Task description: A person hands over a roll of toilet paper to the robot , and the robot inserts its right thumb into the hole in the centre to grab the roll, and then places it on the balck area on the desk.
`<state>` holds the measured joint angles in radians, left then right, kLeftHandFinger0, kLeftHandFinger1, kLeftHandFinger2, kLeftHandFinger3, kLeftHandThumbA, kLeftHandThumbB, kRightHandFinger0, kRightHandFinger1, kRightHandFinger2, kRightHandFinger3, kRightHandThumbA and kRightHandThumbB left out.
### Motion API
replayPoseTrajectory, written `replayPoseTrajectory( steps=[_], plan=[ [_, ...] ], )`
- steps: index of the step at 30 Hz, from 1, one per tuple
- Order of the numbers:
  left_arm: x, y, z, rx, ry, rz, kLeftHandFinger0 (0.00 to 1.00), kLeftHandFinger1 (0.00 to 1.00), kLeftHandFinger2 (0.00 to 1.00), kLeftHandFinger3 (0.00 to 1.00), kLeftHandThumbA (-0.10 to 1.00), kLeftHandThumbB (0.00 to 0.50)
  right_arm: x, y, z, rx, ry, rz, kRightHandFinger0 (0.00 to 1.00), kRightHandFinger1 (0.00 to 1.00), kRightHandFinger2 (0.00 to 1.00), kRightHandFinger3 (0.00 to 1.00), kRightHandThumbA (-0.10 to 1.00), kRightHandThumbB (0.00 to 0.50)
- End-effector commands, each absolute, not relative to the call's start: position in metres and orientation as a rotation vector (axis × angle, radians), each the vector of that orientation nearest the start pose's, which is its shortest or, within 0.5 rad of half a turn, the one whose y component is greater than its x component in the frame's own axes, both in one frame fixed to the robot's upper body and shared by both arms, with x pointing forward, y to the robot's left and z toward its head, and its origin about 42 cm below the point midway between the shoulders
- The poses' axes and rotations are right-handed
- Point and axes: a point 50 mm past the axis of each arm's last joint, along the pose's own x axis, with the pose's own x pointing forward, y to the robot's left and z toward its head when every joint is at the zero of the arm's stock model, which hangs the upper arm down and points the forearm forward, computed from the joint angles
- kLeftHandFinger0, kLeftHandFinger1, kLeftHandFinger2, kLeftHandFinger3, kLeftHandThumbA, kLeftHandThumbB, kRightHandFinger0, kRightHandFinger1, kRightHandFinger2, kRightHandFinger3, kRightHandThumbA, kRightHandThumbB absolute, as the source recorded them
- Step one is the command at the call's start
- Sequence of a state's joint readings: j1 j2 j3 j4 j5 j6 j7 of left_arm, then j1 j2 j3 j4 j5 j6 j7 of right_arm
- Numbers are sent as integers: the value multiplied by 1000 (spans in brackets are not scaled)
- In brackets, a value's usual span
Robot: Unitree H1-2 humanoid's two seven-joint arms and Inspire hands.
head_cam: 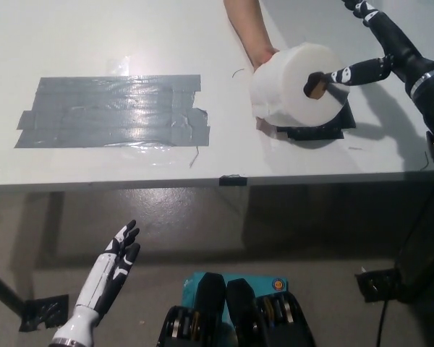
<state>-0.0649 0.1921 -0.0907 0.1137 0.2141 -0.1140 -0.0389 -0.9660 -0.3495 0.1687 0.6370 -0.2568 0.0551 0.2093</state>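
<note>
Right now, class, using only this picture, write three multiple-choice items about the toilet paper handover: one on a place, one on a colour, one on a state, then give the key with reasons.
1. Where is the large patch of grey tape?
A. On the desk's left part
B. Under the roll
C. On the floor

2. What colour is the roll of toilet paper?
A. Blue
B. White
C. Black

3. What is the right hand doing?
A. Resting below the desk
B. Lying flat on the tape
C. Reaching its thumb into the roll's centre hole

Key: 1 A, the grey tape lies on the white desk at picture left. 2 B, the roll is plainly white. 3 C, the black thumb tip sits at the hole while a person's hand holds the roll's far side; the left hand hangs open below the desk edge.
</note>
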Motion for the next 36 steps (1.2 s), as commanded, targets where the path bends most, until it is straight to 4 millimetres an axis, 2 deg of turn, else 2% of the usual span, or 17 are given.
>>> replayPoseTrajectory(
  steps=[1,5,7,14,15,20,22,24,27,28,32,36],
  plan=[
    [308,248,100,419,-124,-167,1000,1000,1000,1000,1000,77,552,-225,367,-749,-299,221,1000,1000,1000,1000,960,358],
    [308,249,101,431,-118,-170,1000,1000,1000,1000,1000,89,553,-220,366,-746,-293,241,1000,1000,1000,1000,938,340],
    [309,249,101,431,-123,-171,1000,1000,1000,1000,1000,84,553,-218,366,-750,-293,245,1000,1000,1000,1000,926,316],
    [309,248,102,425,-121,-169,1000,1000,1000,1000,1000,74,553,-210,365,-759,-290,257,1000,1000,1000,1000,946,327],
    [310,247,103,423,-123,-166,1000,1000,1000,1000,1000,60,553,-208,365,-764,-288,259,1000,1000,1000,1000,948,325],
    [310,246,104,412,-120,-171,1000,1000,1000,1000,1000,65,554,-204,361,-800,-284,259,1000,1000,1000,1000,983,331],
    [310,247,103,407,-104,-174,1000,1000,1000,1000,1000,72,556,-203,356,-808,-279,259,1000,1000,1000,1000,969,319],
    [311,248,104,419,-103,-176,1000,1000,1000,1000,1000,86,556,-201,354,-844,-270,261,1000,1000,1000,1000,968,280],
    [312,247,107,413,-105,-179,1000,1000,1000,1000,1000,82,561,-203,350,-852,-261,255,1000,1000,1000,1000,961,290],
    [312,247,108,411,-106,-180,1000,1000,1000,1000,1000,85,561,-203,351,-853,-261,253,1000,1000,1000,1000,960,289],
    [313,247,107,423,-136,-191,1000,1000,1000,1000,1000,43,563,-201,357,-876,-249,256,1000,1000,1000,1000,953,289],
    [315,248,108,433,-128,-189,1000,1000,1000,1000,1000,67,570,-197,369,-922,-228,269,1000,1000,1000,1000,976,299]
  ],
)
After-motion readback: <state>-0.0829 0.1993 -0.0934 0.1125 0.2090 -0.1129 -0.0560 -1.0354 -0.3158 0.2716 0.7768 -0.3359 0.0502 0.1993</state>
